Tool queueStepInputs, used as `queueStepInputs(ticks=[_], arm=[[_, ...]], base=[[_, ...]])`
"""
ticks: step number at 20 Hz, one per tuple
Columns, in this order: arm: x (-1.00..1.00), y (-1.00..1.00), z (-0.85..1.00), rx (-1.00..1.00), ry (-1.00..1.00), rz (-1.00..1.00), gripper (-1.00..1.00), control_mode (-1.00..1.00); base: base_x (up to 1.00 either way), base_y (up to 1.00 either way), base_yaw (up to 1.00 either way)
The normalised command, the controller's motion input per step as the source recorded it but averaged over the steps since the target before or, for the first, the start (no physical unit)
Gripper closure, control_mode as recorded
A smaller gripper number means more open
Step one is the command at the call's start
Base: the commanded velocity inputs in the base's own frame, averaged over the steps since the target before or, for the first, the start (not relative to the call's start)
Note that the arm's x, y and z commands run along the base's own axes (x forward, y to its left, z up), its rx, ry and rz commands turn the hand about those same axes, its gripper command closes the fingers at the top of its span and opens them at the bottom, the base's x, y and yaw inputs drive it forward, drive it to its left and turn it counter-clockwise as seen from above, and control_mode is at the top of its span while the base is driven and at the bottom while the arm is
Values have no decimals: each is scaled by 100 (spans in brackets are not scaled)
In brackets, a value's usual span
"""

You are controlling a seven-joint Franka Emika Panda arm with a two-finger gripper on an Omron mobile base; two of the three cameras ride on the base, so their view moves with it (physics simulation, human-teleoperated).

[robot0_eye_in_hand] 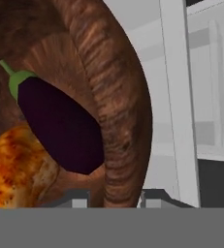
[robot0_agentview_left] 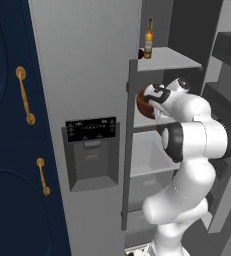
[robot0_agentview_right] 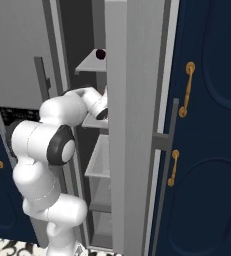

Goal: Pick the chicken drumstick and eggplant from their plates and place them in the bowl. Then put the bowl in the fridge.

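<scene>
The gripper (robot0_eye_in_hand: 111,196) straddles the rim of the bowl (robot0_eye_in_hand: 123,111), one finger inside the wall and one outside. Whether the jaws are pinching that rim or have just slackened off it cannot be told from these pictures.

Just beyond the fingertips, inside the bowl, lies the eggplant (robot0_eye_in_hand: 60,128), dark purple with a green stem pointing away from the claw. Beside it, on the claw's inner side, sits the chicken drumstick (robot0_eye_in_hand: 16,167), touching the eggplant.

Seen from the left base camera, the bowl (robot0_agentview_left: 143,102) is inside the open fridge (robot0_agentview_left: 87,75), at a middle shelf (robot0_agentview_left: 146,127); whether it rests on the shelf cannot be made out. On the shelf above stand a bottle (robot0_agentview_left: 149,39) and a small dark round item (robot0_agentview_right: 101,53).

In my judgement the bowl is rigid and fairly light, though its contents can roll. The thick rim is the sensible hold, and keeping it level matters more than squeezing hard.
</scene>
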Motion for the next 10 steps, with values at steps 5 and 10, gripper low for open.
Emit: queueStepInputs(ticks=[5, 10], arm=[[38, 0, -15, 0, 0, 0, 100, -100], [12, 0, -25, 0, 0, 0, -100, -100]], base=[[0, 0, 0], [0, 0, 0]])
